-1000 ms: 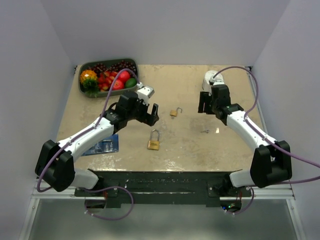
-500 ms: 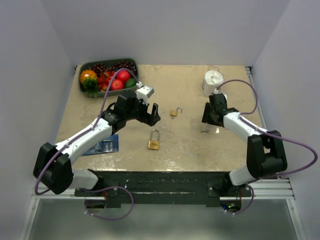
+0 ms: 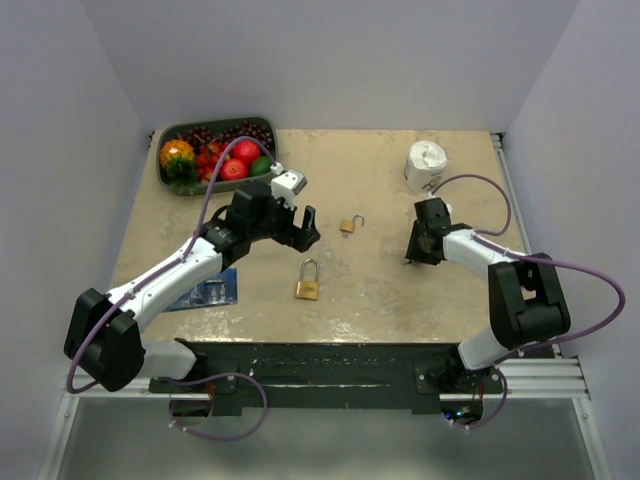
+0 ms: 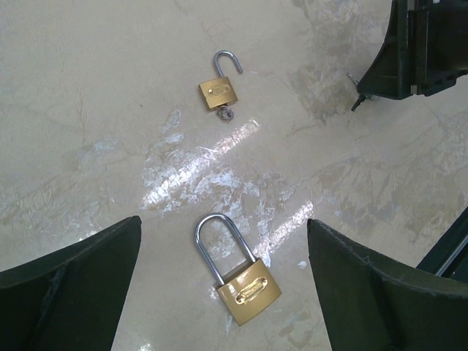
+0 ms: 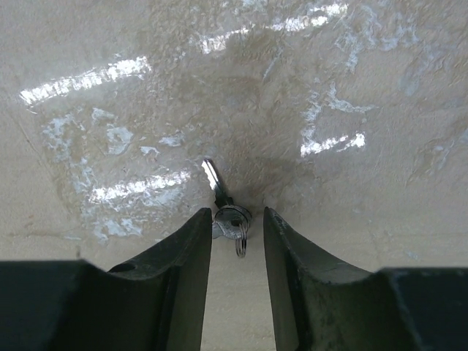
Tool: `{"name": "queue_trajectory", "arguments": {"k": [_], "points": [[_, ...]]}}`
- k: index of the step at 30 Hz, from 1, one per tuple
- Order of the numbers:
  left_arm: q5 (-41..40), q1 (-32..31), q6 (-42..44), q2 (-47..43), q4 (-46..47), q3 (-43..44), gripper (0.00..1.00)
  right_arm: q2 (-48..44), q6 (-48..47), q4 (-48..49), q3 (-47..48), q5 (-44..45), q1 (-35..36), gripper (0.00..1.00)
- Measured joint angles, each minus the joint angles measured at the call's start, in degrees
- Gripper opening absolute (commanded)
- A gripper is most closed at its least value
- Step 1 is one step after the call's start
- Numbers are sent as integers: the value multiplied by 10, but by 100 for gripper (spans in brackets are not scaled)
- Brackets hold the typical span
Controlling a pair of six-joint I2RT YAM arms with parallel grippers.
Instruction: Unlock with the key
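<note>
The key (image 5: 221, 199), tiny and silvery with a small ring, lies flat on the beige table. Its head sits between the fingertips of my right gripper (image 5: 237, 213). The jaws are narrow but open: the left finger is at the head's edge and a gap shows on the right. From above, the right gripper (image 3: 412, 254) points down at the table and hides the key. My left gripper (image 4: 224, 241) hangs wide open above a closed brass padlock (image 4: 245, 281) (image 3: 307, 283). A smaller brass padlock (image 4: 219, 89) (image 3: 349, 225) with its shackle swung open lies farther back.
A dark tray (image 3: 266, 125) of fruit stands at the back left. A white roll (image 3: 425, 162) stands at the back right, just behind the right arm. A blue card (image 3: 205, 290) lies near the front left.
The right arm swung forward and down onto the key, and its jaws narrowed around the key's head. The left arm barely shifted and stayed wide open.
</note>
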Motion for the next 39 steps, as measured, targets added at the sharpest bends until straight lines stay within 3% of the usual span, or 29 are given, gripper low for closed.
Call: {"name": "queue_trajectory", "arguments": {"k": [7, 14, 39], "points": [[0, 0, 0, 0, 0, 0, 99, -2, 6, 8, -15, 0, 0, 27], [0, 0, 0, 0, 0, 0, 99, -2, 9, 19, -16, -6, 0, 0], [25, 0, 0, 14, 14, -2, 99, -63, 16, 20, 14, -110, 20, 0]]}}
